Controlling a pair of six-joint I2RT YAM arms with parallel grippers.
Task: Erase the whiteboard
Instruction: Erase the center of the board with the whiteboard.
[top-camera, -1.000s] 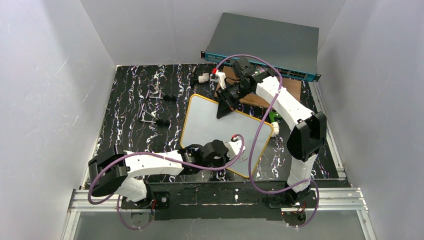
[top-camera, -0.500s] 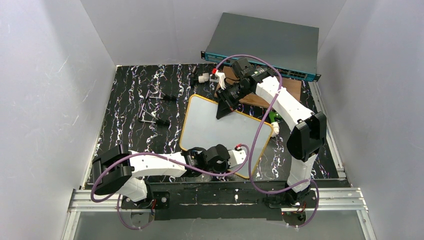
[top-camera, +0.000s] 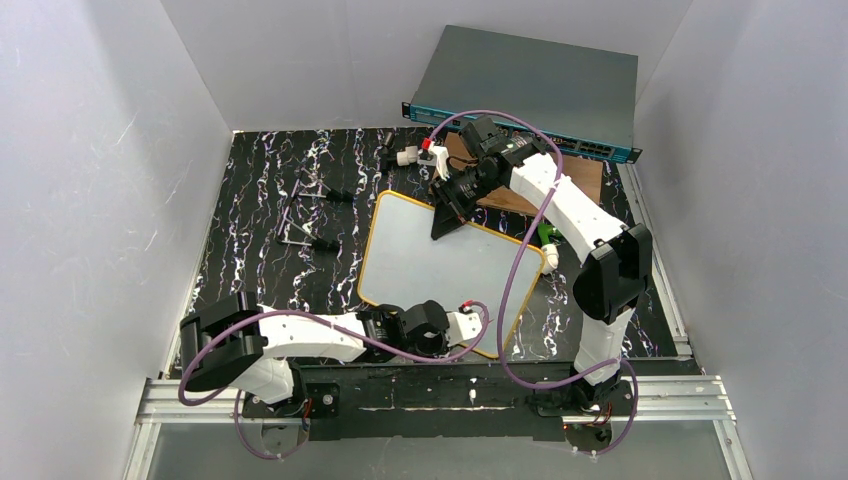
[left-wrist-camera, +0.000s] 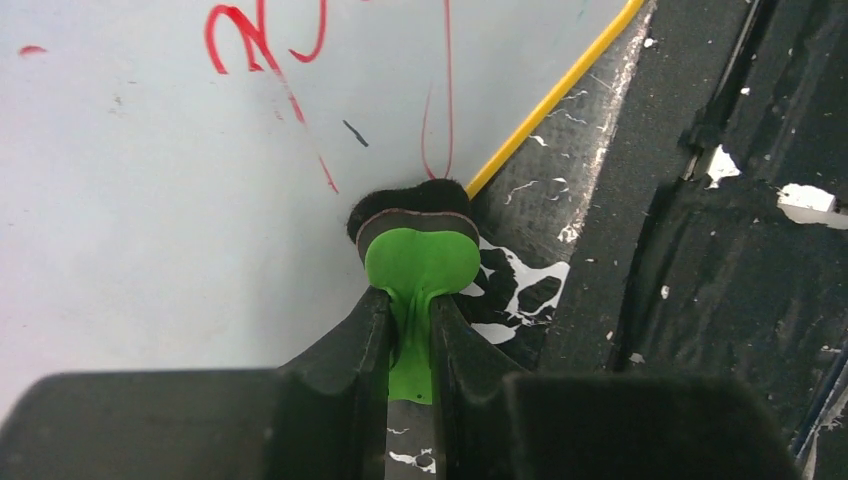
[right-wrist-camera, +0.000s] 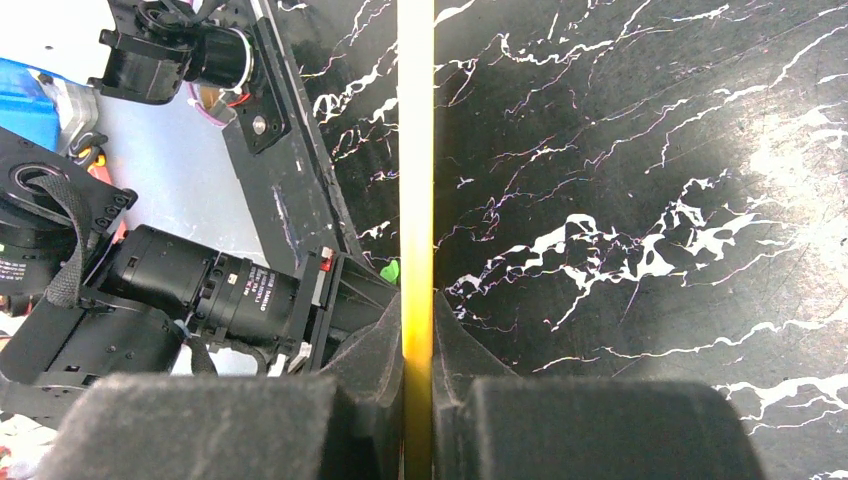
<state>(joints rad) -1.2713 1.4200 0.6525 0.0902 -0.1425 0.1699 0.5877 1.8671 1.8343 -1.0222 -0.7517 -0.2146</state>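
The whiteboard, white with a yellow rim, lies tilted on the black marbled mat. My left gripper is at its near edge, shut on the stem of a green eraser. The eraser's black felt rests on the board right beside the yellow rim. Red handwritten lines cross the whiteboard beyond the eraser. My right gripper is at the board's far edge, shut on the rim. In the right wrist view that rim runs straight up from between the right gripper fingers.
A grey and teal network switch stands at the back, with a brown wooden board in front of it. Small white parts lie near the far edge. Black-handled tools lie on the mat's left side. White walls enclose the table.
My left gripper has dragged the eraser across the board toward its near edge, down to the rim. The right gripper and the whiteboard have stayed in place.
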